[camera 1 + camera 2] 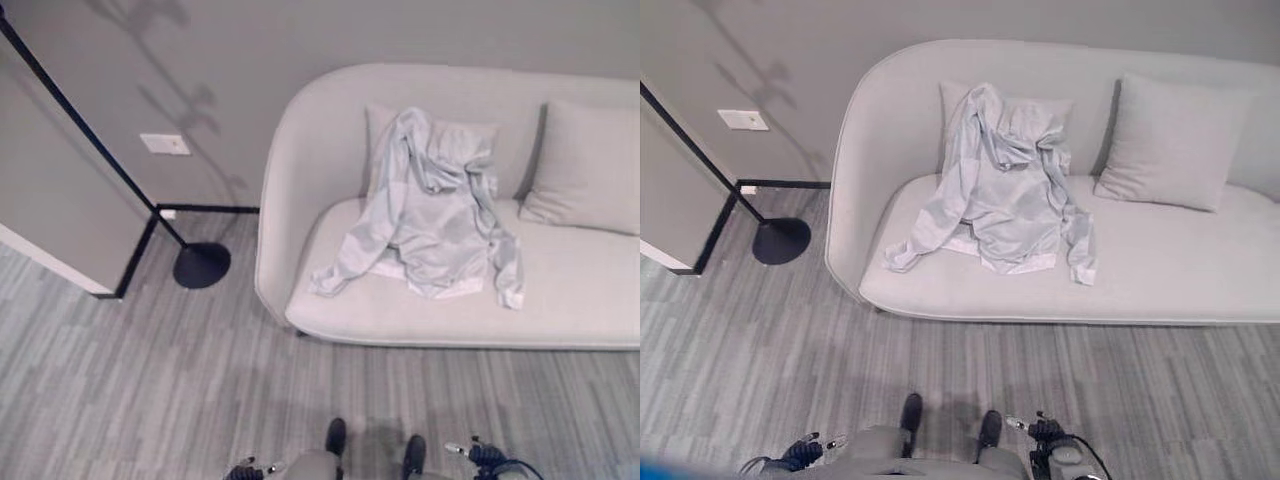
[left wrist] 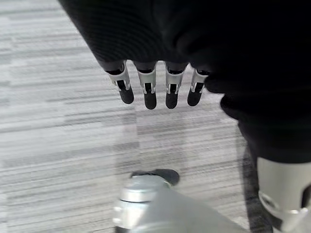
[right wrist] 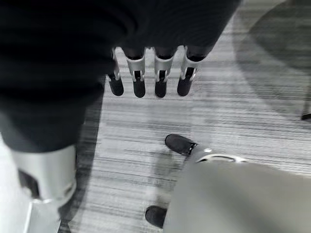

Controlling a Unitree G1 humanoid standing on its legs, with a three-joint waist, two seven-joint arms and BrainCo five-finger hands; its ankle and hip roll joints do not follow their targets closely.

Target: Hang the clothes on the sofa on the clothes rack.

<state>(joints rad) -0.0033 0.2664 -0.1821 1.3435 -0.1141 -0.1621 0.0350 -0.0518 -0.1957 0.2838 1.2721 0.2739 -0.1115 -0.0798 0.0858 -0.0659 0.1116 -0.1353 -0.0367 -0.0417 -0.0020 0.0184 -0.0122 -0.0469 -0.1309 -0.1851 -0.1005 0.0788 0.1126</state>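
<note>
While it lies crumpled on the sofa point(image 1: 560, 300), the pale grey jacket point(image 1: 425, 215) has its upper part propped against a cushion point(image 1: 455, 135) at the backrest, and its lower part and sleeves spill forward over the seat. One sleeve trails toward the sofa's curved left end, the other hangs near the seat's front edge. A second cushion point(image 1: 1170, 145) leans against the backrest to the right, apart from the jacket. Beside the sofa's left end, a thin black pole rises at a slant from the round dark base point(image 1: 201, 265) of a stand on the grey striped floor point(image 1: 150, 380), near the wall with a white plate point(image 1: 165, 144).

Both hands hang low at the robot's sides, well apart from the sofa. On the left hand point(image 2: 146, 92) the fingers point(image 2: 150, 99) point straight down at the floor, released and holding nothing. On the right hand point(image 3: 150, 77) the fingers point(image 3: 139, 87) hang likewise, straight and empty above the floor.
</note>
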